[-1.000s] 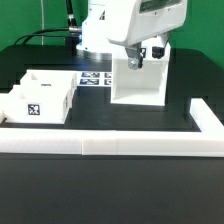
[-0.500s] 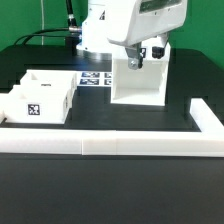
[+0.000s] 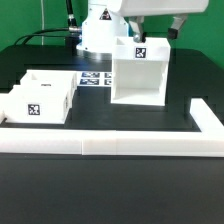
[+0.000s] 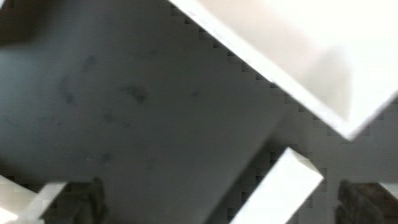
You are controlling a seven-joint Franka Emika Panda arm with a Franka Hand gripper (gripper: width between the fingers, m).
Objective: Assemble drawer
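The white casing (image 3: 140, 78) stands upright at the middle of the table, open side facing front, with a square tag on its top front. Two knobbed open-top trays (image 3: 52, 88) (image 3: 33, 106) sit one behind the other at the exterior view's left, the front one with a tag. My gripper (image 3: 158, 35) hangs just above the casing's top, open and empty. In the wrist view my dark fingertips (image 4: 54, 205) show at the frame's corners, the gripper (image 4: 210, 205) is wide open, and white casing edges (image 4: 311, 55) lie below against the dark table.
A long low white wall (image 3: 110, 146) runs along the front and turns back at the exterior view's right (image 3: 207, 118). The marker board (image 3: 95, 78) lies flat behind the casing's left. The arm's white base (image 3: 98, 35) stands at the back.
My gripper has lifted from the casing's top wall to above it. The casing's tag, hidden before, now shows. The casing and trays have not moved.
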